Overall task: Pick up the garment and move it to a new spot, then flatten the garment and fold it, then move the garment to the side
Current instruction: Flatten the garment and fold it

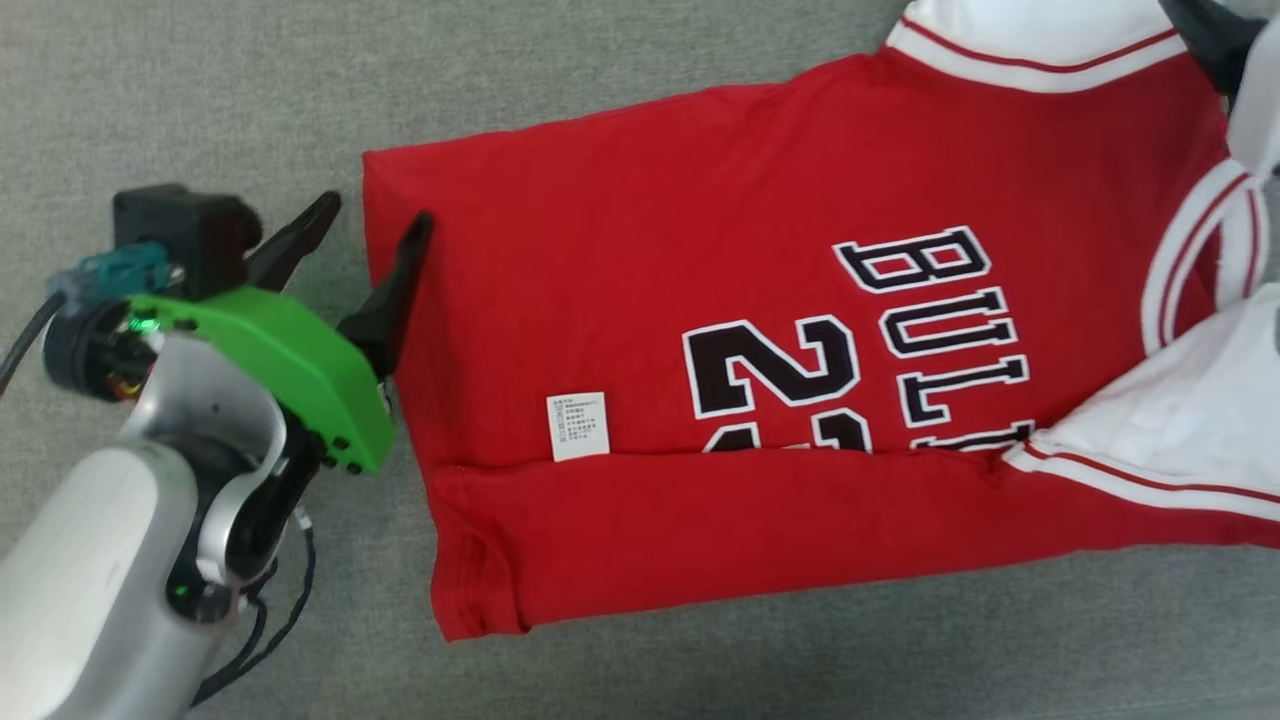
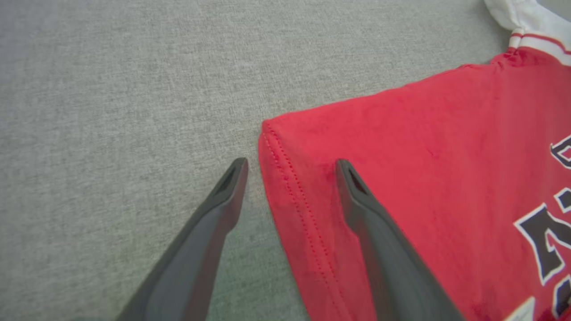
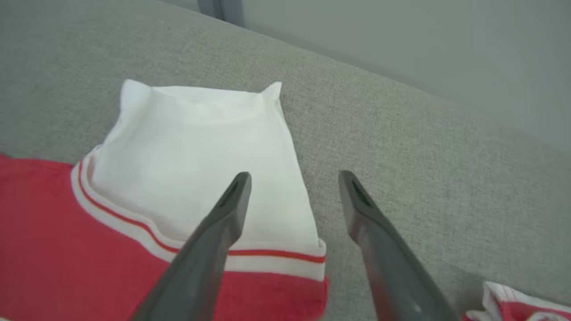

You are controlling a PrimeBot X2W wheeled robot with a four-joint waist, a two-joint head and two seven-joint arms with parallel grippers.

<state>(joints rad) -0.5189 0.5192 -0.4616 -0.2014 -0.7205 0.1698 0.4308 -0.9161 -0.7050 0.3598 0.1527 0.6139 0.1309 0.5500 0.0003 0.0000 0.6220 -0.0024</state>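
From the head view, the garment (image 1: 760,330), a red jersey with black-and-white lettering, lies spread across the grey fabric surface (image 1: 200,90). Its hem is at the left and its white-trimmed collar end runs off the right edge. The near long side is folded over onto the body, and a small white label (image 1: 577,426) sits just at that fold. Bare grey cloth lies open to the left, far and near sides of the jersey. The left gripper (image 1: 378,210) is at the far-left corner of the hem with its fingers spread. One finger is over the grey surface and the other over the red cloth. In the left wrist view, the left gripper (image 2: 291,162) straddles the stitched hem (image 2: 290,196). The outer finger (image 2: 209,223) is above the bare surface (image 2: 111,89) and the inner finger (image 2: 379,232) is above the garment (image 2: 424,142). The fingers are released and grasp nothing; whether either tip presses down cannot be told. In the right wrist view, the right gripper (image 3: 294,174) is likewise spread wide and empty. One finger is over the white sleeve (image 3: 192,147) and the other over the grey surface (image 3: 401,133), just beside the sleeve's edge. Past the sleeve the surface runs clear to a pale wall (image 3: 401,35).
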